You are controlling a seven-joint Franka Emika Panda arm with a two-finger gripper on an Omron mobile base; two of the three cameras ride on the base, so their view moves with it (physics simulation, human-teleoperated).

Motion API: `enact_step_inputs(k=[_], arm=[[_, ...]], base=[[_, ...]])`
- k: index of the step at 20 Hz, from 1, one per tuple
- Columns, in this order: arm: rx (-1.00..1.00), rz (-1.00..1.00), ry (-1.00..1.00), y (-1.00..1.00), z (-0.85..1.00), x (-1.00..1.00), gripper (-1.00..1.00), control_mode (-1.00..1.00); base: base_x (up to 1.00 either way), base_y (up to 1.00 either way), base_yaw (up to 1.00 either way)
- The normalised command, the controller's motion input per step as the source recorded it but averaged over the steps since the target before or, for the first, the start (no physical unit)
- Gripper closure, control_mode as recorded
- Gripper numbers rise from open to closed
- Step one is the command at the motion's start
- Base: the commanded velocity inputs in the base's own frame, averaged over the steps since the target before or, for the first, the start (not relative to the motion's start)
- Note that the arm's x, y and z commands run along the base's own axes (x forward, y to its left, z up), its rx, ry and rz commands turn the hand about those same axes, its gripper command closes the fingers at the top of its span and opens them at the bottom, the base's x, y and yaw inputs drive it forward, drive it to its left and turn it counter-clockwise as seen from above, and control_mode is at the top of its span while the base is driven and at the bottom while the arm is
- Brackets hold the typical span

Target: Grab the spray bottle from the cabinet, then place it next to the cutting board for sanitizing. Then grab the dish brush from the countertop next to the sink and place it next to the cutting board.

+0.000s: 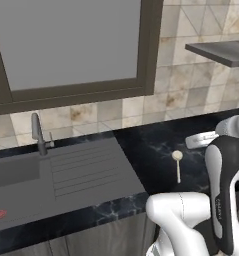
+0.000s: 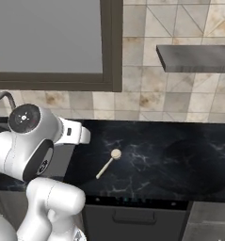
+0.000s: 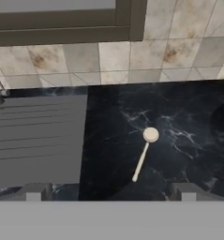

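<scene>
Hovering with jaws apart, the gripper (image 3: pixel 111 191) faces down over the brush (image 3: pixel 144 155) on the counter (image 3: pixel 188 126), right of the sink (image 3: pixel 36 140), likely lining up a grab.

Cream dish brush (image 3: pixel 143 155) flat on black countertop (image 3: pixel 188 117) beside sink (image 3: pixel 38 140)

Open black countertop (image 3: pixel 179 117) all around dish brush (image 3: pixel 144 154), nothing touching it. Sink (image 1: pixel 66 170) drainboard just left, flush and low; faucet (image 1: pixel 38 134) far left. Tiled wall behind. Grey shelf board (image 2: pixel 196 57) overhead, far right.
</scene>
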Motion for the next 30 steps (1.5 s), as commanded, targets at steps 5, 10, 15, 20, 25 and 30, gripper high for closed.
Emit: enact_step_inputs(k=[5, 10, 15, 20, 25, 30], arm=[[-0.01, 0.00, 0.29, -0.06, -0.53, 0.37, -1.00, -1.00], [-0.07, -0.15, 0.44, 0.00, -0.97, 0.38, -1.00, -1.00], [-0.01, -0.23, 0.25, -0.04, -0.74, 0.53, -1.00, -1.00], [-0.01, -0.23, 0.10, -0.26, -0.45, 0.58, -1.00, -1.00], [0.00, -0.02, 0.04, -0.35, -0.33, 0.62, -1.00, -1.00], [0.00, 0.00, 0.01, -0.12, -0.30, 0.42, -1.00, -1.00]], base=[[0.25, -0.13, 0.00], [0.00, 0.00, 0.00], [0.00, 0.00, 0.00], [0.00, 0.00, 0.00], [0.00, 0.00, 0.00], [0.00, 0.00, 0.00]])
